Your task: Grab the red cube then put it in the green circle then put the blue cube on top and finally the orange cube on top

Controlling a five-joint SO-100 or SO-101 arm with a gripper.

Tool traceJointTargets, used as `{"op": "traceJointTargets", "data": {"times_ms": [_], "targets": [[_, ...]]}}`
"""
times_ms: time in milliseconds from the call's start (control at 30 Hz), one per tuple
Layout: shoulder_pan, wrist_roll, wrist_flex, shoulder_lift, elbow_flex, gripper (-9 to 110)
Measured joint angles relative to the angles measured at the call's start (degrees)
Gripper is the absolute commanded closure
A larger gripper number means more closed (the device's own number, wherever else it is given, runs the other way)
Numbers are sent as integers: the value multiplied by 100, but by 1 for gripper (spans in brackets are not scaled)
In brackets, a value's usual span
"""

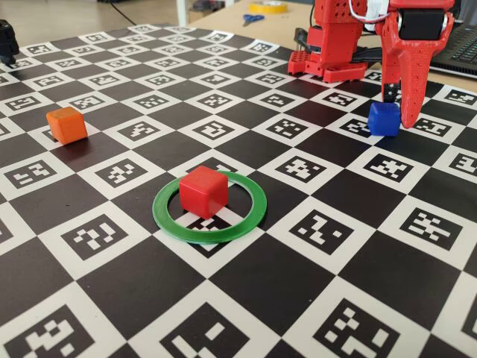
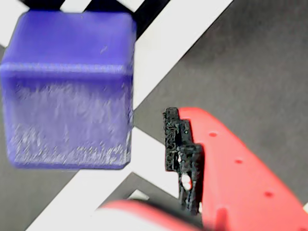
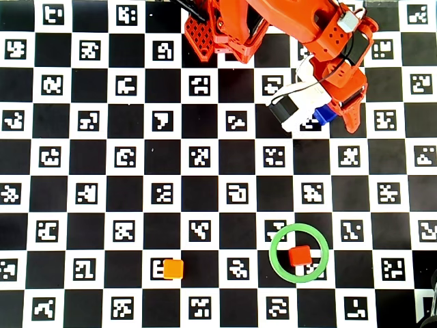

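The red cube (image 1: 203, 191) (image 3: 299, 256) sits inside the green circle (image 1: 159, 210) (image 3: 273, 253), a flat ring on the checkered board. Far to the left in the fixed view, the orange cube (image 1: 66, 124) (image 3: 173, 268) rests alone. The blue cube (image 1: 383, 119) (image 3: 326, 114) stands on the board near the arm's base. My red gripper (image 1: 397, 112) (image 3: 334, 113) is lowered beside it and is open. In the wrist view the blue cube (image 2: 67, 86) fills the upper left. A clear gap separates it from the black-padded finger (image 2: 180, 149) on the right. The other finger is blurred at the bottom edge of that view.
The arm's red base (image 1: 332, 45) (image 3: 218, 34) stands at the board's far edge. Behind it on a wooden table lie a yellow tape roll (image 1: 268, 7) and scissors (image 1: 252, 19). A dark keyboard (image 1: 462, 45) sits at the right, and a black object (image 1: 6, 41) at the far left.
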Motion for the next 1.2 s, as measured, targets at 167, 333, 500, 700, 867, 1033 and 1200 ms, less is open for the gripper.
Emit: {"op": "traceJointTargets", "data": {"times_ms": [167,333,500,700,867,1033,1200], "targets": [[62,-44,-9,-53,0,60],[97,-185,-97,-70,0,63],[97,-264,-158,-105,0,67],[229,-466,-149,-105,0,70],[299,-483,-237,-105,0,73],[308,-475,-246,-105,0,77],[308,-571,-246,-114,0,90]]}}
